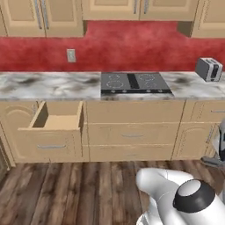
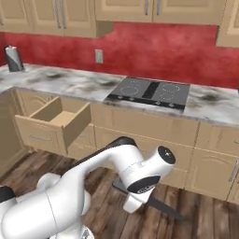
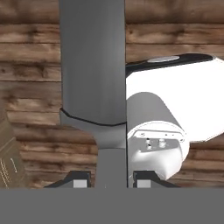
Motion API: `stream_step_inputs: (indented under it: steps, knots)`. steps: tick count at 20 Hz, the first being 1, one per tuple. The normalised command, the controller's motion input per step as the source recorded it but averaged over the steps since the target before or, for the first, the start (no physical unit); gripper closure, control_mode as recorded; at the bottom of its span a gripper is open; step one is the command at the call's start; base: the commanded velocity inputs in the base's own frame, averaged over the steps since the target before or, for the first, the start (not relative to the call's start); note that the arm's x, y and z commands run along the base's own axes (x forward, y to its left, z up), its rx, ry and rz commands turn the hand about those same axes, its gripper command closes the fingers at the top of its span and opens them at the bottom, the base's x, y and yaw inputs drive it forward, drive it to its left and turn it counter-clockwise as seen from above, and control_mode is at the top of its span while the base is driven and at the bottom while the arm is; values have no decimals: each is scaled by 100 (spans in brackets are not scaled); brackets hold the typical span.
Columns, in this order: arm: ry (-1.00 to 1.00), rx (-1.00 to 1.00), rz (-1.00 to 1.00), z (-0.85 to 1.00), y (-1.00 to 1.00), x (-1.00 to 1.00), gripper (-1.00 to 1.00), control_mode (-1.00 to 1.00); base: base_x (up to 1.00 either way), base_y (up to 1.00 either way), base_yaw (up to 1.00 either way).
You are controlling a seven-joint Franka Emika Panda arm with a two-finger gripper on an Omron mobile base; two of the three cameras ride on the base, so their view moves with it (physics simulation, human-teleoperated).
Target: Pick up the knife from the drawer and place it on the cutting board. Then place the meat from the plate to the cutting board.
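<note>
The open drawer [image 2: 53,122] is sitting at nine o'clock of the cooktop [image 2: 151,92], looking bare inside. The jaws are clamping the knife [image 3: 93,78], its grey blade running straight toward twelve o'clock above the wooden floor [image 3: 30,57]. The right base view is showing it jutting toward four o'clock; no cutting board is appearing on the bench [image 1: 48,84]

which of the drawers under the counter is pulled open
The top drawer at the left end of the cabinet run, left of the cooktop. Its box juts out and looks empty inside; the other drawer fronts sit flush.
</note>
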Motion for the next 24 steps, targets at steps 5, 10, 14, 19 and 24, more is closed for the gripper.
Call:
stream_step_inputs:
  steps: [5,10,14,19,24]
  knots:
    - [0,0,0,0,0,0,100,100,17,-37,-54]
    - [0,0,0,0,0,0,100,100,19,-29,-56]
    - [0,0,0,0,0,0,100,100,23,-28,-55]
    - [0,0,0,0,0,0,100,100,25,-22,-55]
    - [0,0,0,0,0,0,100,100,31,-7,-54]
